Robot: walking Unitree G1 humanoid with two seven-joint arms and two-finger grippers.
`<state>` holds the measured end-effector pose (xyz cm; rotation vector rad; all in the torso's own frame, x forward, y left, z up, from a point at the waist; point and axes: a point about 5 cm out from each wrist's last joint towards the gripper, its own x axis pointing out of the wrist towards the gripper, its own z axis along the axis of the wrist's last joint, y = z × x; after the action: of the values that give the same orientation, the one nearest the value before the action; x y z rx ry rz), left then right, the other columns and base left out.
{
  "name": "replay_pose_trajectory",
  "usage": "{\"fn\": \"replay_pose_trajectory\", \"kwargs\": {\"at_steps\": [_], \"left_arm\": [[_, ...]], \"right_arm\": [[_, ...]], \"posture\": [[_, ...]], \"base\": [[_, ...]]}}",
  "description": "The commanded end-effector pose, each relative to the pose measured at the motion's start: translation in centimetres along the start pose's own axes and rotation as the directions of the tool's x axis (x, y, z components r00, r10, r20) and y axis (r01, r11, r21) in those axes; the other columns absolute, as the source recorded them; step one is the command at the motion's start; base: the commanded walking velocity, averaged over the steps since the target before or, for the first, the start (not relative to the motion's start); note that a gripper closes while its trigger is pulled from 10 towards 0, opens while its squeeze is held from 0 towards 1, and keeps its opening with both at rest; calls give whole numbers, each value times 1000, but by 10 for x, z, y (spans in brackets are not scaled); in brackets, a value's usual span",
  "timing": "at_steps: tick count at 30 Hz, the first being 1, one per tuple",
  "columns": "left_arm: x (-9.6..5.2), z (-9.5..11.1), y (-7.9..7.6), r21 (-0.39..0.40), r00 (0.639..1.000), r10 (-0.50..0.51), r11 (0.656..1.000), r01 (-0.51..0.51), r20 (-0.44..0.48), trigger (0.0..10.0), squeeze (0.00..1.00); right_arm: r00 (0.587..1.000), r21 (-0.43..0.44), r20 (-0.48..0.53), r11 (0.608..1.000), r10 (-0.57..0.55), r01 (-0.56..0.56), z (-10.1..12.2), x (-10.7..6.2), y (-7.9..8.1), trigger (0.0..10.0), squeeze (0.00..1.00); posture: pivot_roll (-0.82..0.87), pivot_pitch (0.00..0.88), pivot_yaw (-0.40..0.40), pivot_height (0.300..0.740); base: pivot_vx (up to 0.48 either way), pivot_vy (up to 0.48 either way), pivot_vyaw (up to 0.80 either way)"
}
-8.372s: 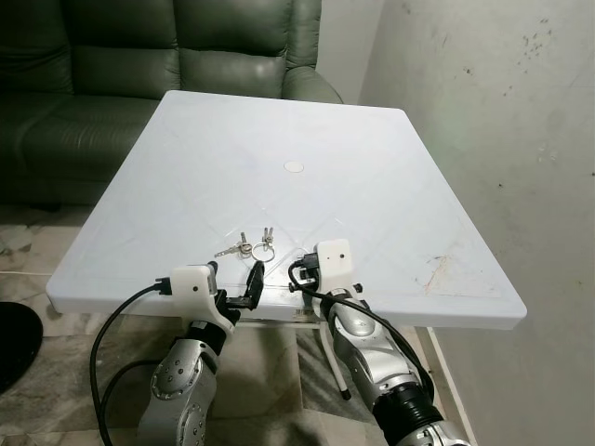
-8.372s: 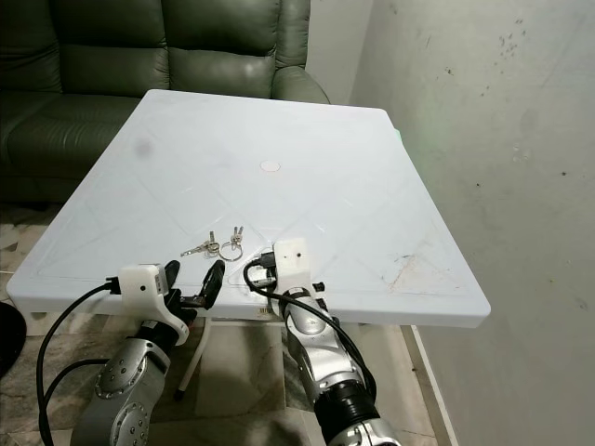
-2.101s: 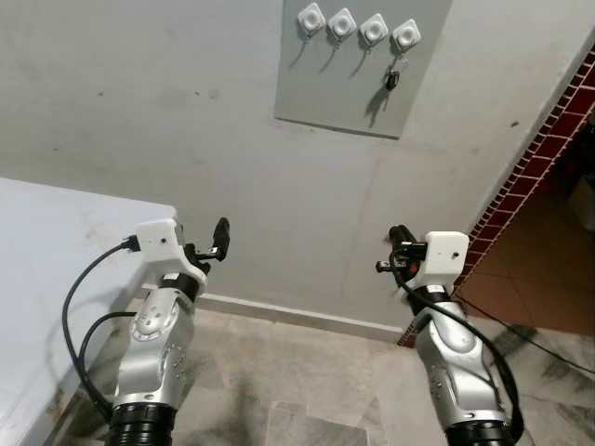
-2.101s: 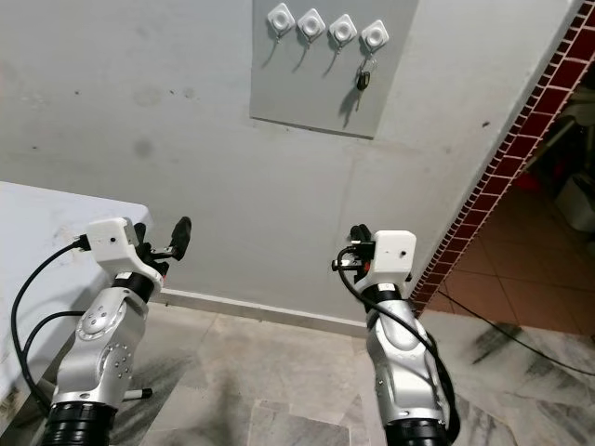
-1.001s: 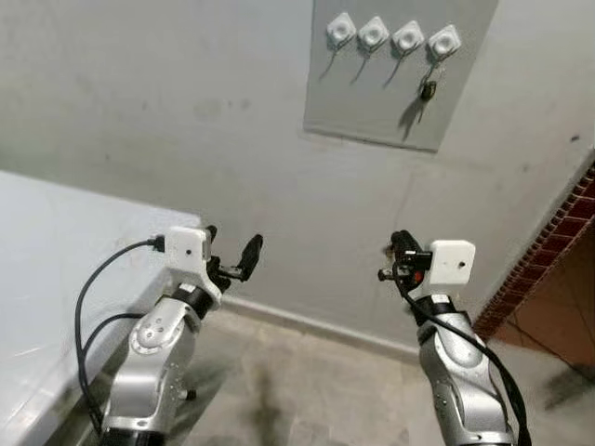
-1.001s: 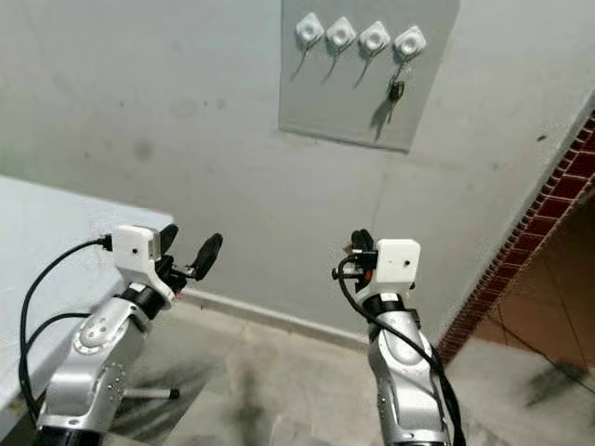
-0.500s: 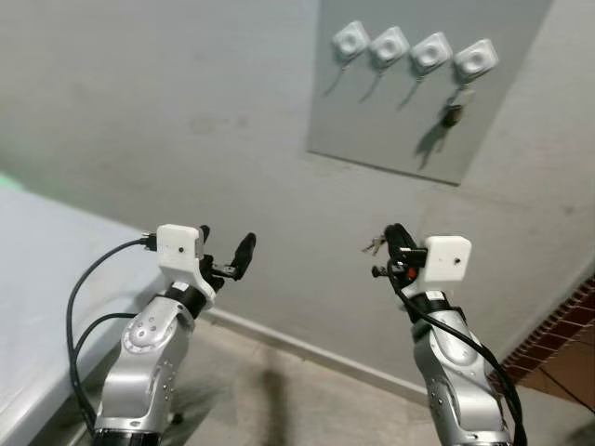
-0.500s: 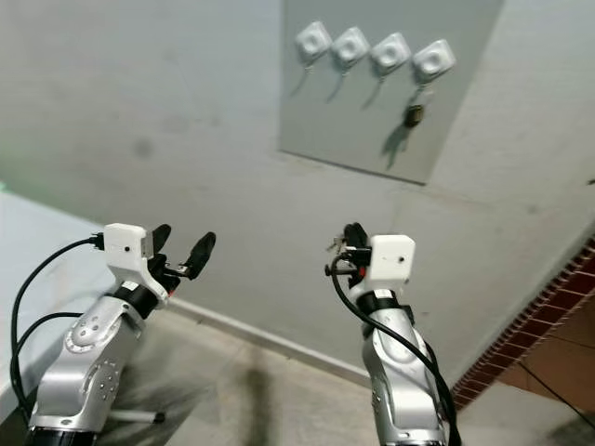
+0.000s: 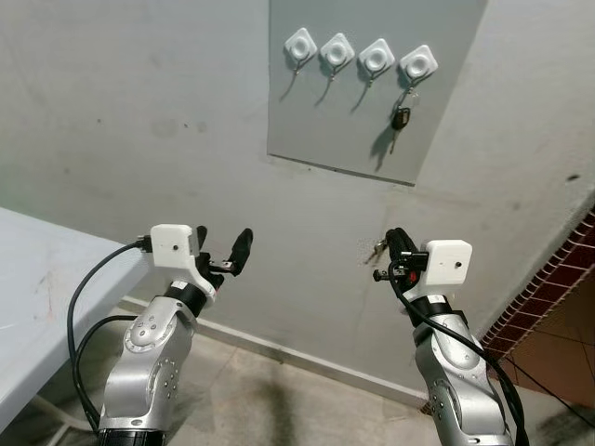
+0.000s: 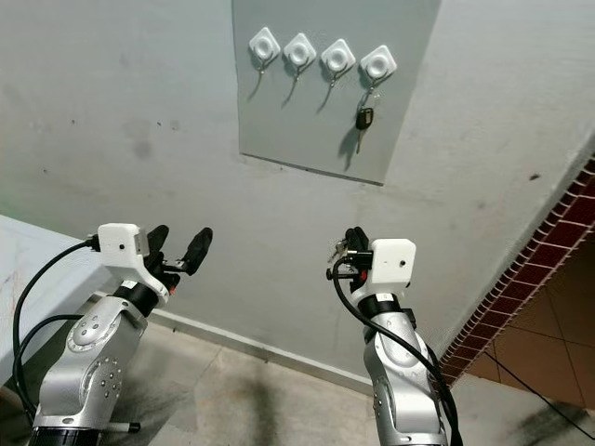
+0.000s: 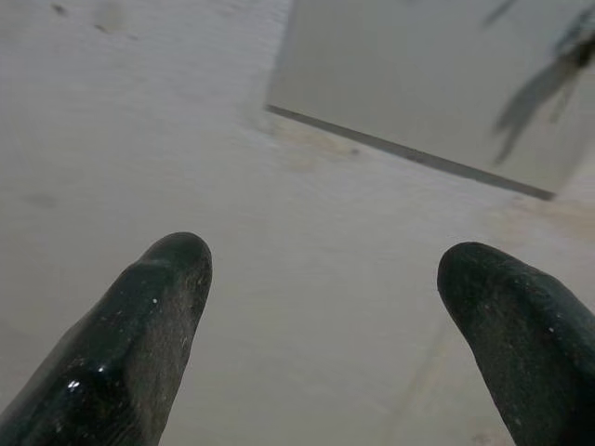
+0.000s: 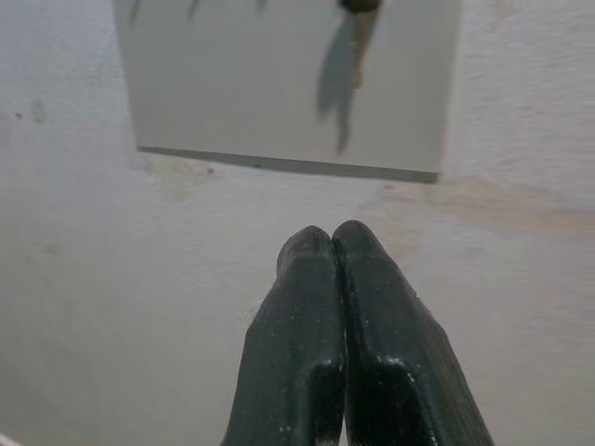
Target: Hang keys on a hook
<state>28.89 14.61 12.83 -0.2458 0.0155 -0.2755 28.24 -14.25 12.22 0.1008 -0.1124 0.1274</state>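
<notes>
A grey plaster wall [image 9: 139,111] stands ahead, and on it, high up, is a flat grey panel [image 9: 316,111] carrying a row of four white hooks [image 9: 358,54]. A dark-headed key [image 9: 400,119] hangs from the rightmost hook [image 9: 418,65] against the panel, casting a shadow to its left; the other three hooks are bare. Both silver arms are raised in front of the wall, below the panel. The right gripper [image 9: 389,253] is on the right, well below and slightly left of the hanging key; its two black fingers [image 12: 325,279] are pressed tightly together in the right wrist view. Small metal keys [image 9: 375,247] poke out at its tip, pinched between the fingers and held in the air short of the wall, apart from every hook. In the right wrist view the lower edge of the panel and the hanging key's tip lie beyond the clenched fingertips. The left gripper [image 9: 223,251] is on the left, its two fingers spread wide apart with nothing between them, touching nothing; the left wrist view shows bare wall and the panel's lower corner through the gap. At the near left a white table [image 9: 37,297] juts in, its edge beside the left arm. Far right, a strip of red brick [image 9: 548,288] runs along the wall.
</notes>
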Motion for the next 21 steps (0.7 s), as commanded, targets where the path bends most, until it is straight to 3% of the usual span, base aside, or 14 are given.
{"fn": "replay_pose_trajectory", "kwargs": {"at_steps": [1,16,21], "left_arm": [[2,5,-2,-3,1000,-4,1000,4,13,10000,0],[1,5,-2,-20,1000,3,1000,-2,13,10000,0],[1,3,-2,-29,1000,19,999,-19,9,10000,0]], "right_arm": [[1000,2,22,1000,-1,1,7,1,-2,10000,0],[1000,3,16,1000,2,-2,7,-1,-1,10000,0],[1000,4,13,1000,5,-5,7,-1,-1,10000,0]], "posture": [[4,0,-36,740],[2,0,-40,740],[0,0,-41,740]], "base": [[0,0,0],[243,0,0],[0,0,0]]}}
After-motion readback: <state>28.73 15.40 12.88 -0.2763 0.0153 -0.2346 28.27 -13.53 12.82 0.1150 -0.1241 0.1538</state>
